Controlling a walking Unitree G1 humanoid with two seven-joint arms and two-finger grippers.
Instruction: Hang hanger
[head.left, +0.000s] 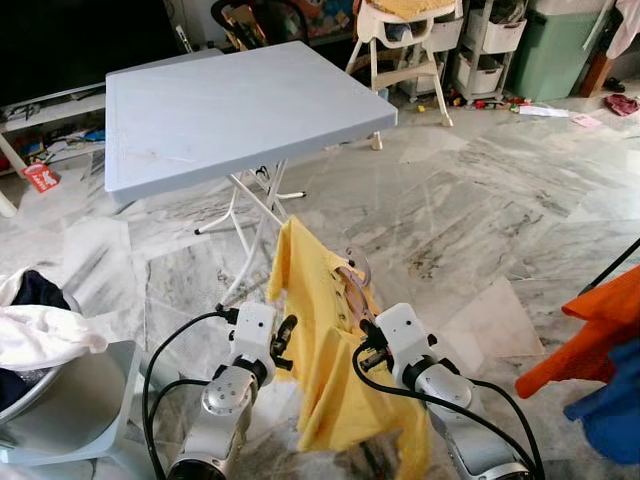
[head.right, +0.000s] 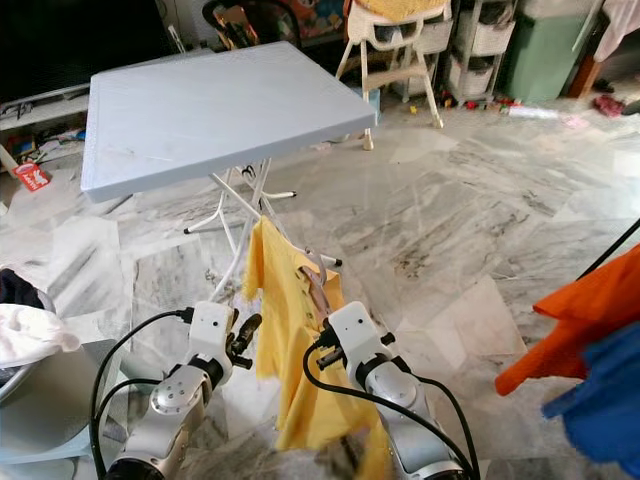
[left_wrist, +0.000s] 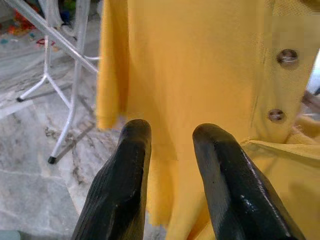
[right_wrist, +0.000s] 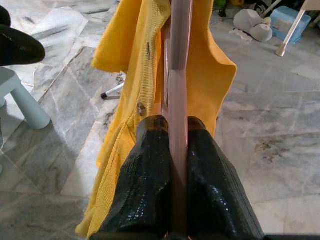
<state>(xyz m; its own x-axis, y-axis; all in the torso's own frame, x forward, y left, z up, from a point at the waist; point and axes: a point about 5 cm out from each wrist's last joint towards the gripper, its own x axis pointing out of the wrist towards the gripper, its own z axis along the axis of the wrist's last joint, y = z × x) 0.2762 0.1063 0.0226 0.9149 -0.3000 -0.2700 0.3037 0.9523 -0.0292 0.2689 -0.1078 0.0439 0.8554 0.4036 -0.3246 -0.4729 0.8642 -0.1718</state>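
Note:
A yellow polo shirt (head.left: 322, 350) hangs on a pink hanger (head.left: 352, 292) with a hook (head.left: 360, 262) at its top. My right gripper (right_wrist: 172, 131) is shut on the hanger's pink bar (right_wrist: 178, 75), holding it and the shirt up over the marble floor. To the shirt's left my left gripper (head.left: 284, 338) is open, its fingers (left_wrist: 132, 150) close to the yellow cloth, nothing between them. Shirt buttons (left_wrist: 286, 56) show in the left wrist view.
A grey folding table (head.left: 235, 110) on white legs stands just beyond the shirt. A basket of laundry (head.left: 30, 335) sits on a pale stool (head.left: 75, 410) at the left. Orange and blue garments (head.left: 600, 350) hang at the right. A high chair (head.left: 405, 40) and shelves stand at the back.

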